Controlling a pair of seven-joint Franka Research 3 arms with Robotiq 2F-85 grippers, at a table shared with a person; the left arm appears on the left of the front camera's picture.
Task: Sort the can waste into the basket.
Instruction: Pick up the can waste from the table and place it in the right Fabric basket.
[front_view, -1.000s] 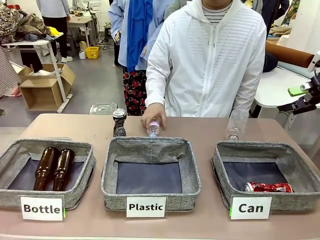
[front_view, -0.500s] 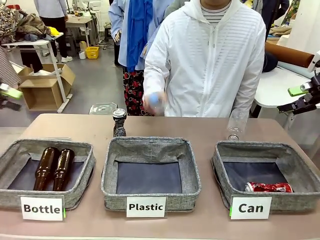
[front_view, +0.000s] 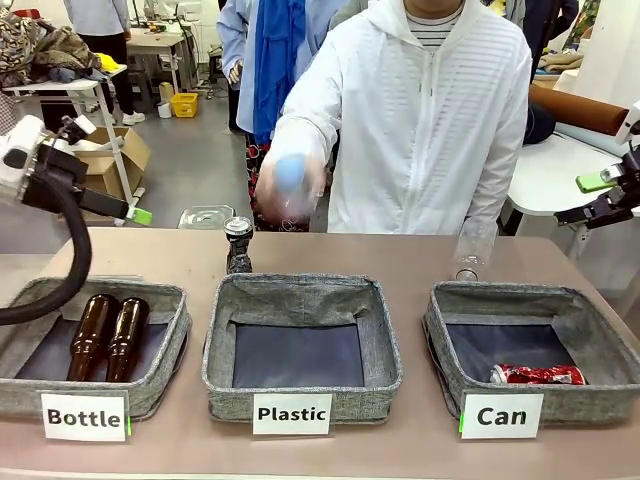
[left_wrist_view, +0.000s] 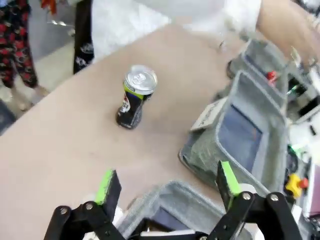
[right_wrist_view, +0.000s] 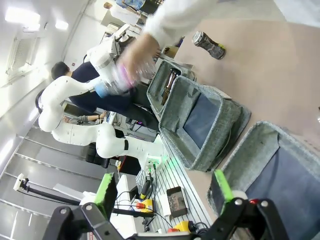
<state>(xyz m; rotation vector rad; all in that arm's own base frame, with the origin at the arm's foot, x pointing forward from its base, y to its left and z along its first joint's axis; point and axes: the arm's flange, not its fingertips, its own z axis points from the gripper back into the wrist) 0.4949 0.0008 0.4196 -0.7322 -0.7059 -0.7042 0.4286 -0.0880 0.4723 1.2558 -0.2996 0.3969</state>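
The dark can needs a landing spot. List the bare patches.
Bare table behind the Plastic basket, between the dark can and the clear bottle. In the Can basket, the floor is free left of the red can. The Bottle basket is crowded with brown bottles.

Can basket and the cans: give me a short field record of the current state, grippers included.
Can basket: rightmost of the row, holds the red can
black can: standing on the table, behind the Plastic basket
left gripper: open, empty, in the air, black can ahead of it
right gripper: open, empty, beyond the table's right edge
person's hand: raised over the table, blurred
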